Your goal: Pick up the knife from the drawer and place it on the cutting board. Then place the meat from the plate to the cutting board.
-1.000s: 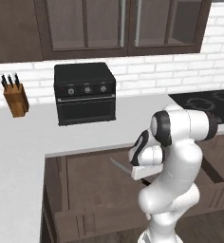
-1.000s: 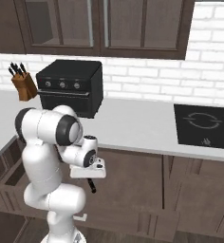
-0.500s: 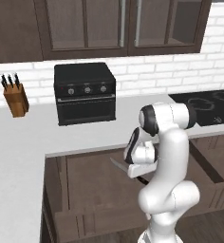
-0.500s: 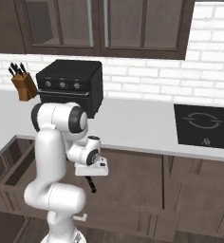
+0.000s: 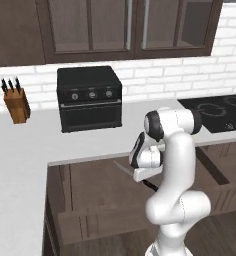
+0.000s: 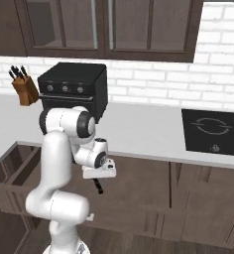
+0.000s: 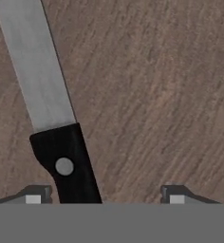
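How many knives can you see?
At least 6. At least five black-handled ones stand in the wooden block on the counter's left end. One knife lies between the end effector's fingertips. More may be hidden.

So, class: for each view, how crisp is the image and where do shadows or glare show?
Hand view: knife and wood grain sharp, blade evenly grey, no glare. Left base view: soft and slightly blurred, faint shading under the counter. Right base view: likewise soft, flat light, oven uniformly dark.

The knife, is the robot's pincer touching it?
Cannot tell. In the hand view the knife sits beside one fingertip, but the grey band hides any contact.
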Robot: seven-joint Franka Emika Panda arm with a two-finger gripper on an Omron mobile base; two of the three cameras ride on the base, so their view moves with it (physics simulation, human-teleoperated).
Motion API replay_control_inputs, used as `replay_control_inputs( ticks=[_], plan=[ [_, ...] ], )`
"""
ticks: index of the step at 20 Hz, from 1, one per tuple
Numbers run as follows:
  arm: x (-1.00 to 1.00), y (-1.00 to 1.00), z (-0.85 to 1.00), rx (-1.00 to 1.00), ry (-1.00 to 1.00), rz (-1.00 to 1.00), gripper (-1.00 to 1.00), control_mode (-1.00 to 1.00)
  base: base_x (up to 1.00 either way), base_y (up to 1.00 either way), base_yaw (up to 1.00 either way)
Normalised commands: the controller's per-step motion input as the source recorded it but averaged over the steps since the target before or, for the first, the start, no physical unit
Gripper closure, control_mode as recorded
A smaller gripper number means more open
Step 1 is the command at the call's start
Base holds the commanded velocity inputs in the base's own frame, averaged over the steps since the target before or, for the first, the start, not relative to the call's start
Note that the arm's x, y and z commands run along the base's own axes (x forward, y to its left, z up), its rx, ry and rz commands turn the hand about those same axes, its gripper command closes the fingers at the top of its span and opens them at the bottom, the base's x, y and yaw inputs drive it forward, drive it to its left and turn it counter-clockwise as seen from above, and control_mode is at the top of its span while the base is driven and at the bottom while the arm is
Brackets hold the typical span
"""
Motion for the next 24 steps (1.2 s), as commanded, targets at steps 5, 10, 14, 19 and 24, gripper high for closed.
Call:
replay_control_inputs(
  ticks=[5,10,14,19,24],
  plan=[
    [-0.42,0.0,-0.62,-0.02,0.0,0.04,1.0,-1.0,0.0,0.0,0.0],
    [-0.3,0.0,-0.49,0.0,0.0,0.05,1.0,-1.0,0.0,0.0,0.0],
    [-0.4,0.0,-0.51,0.0,0.0,0.04,1.0,-1.0,0.0,0.0,0.0],
    [-0.62,0.0,-0.52,0.0,0.0,0.07,1.0,-1.0,0.0,0.0,0.0],
    [-0.74,0.0,-0.55,0.0,0.0,0.07,1.0,-1.0,0.0,0.0,0.0]
  ],
)
